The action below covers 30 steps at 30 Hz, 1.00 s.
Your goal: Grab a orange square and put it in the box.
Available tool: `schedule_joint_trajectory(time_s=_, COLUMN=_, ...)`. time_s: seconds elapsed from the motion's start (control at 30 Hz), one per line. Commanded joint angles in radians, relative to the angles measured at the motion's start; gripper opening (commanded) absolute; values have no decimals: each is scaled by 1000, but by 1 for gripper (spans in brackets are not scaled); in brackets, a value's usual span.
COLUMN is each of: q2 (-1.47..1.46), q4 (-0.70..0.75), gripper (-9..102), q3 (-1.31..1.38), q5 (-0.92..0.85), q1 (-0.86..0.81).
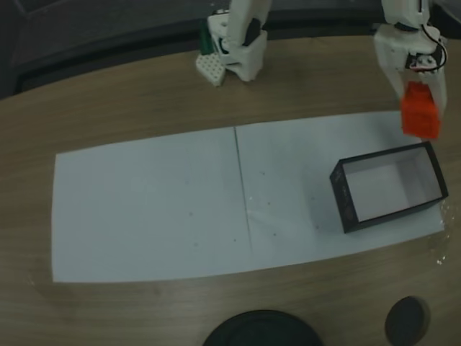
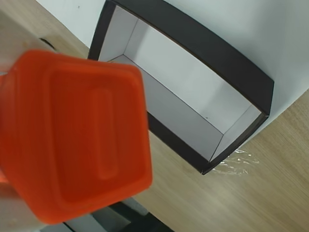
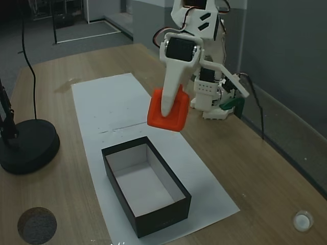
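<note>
A: Nearest to us in the wrist view we have the orange square (image 2: 72, 135), blurred and large against the lens, with a raised bar on its face and rounded corners. What do we make of it?

B: We judge it light, stiff and smooth, probably moulded plastic, so a little slippery. The flat opposite sides are where we would take hold, and that looks to be how it is held now.

A: And the pincer (image 3: 171, 109)?

B: In a fixed view we see it clenched on the orange square, one long white finger lying down the front face, the other hidden behind. It is parted only as wide as the block itself. Nothing else touches it.

A: Where is the block, then?

B: Lifted off the tabletop (image 3: 265, 173), hanging in the air. In a fixed view it sits beyond the far end of the box (image 3: 148, 194), not yet over the opening. In the wrist view the box lies just past the block, its pale floor bare between thin black walls.

A: Further off?

B: The box rests on white paper (image 1: 144, 209), near its right edge in a fixed view. Behind it stands the arm's base (image 1: 234, 54). We judge that the block needs carrying forward over the opening before the pincer lets go.
</note>
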State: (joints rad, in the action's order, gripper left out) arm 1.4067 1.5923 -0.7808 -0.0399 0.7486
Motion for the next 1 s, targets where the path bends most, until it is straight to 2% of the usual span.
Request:
schedule_joint_trajectory(time_s=0.0, q2=-35, q4=-66, gripper=9, q3=18, q5=8, q1=-5)
schedule_joint_trajectory(time_s=0.13, q2=-110, q4=-109, gripper=9, q3=20, q5=8, q1=-9)
schedule_joint_trajectory(time_s=0.47, q2=-264, q4=-153, gripper=9, q3=20, q5=18, q1=-155)
schedule_joint_trajectory(time_s=0.97, q2=-322, q4=-38, gripper=8, q3=18, q5=31, q1=-172)
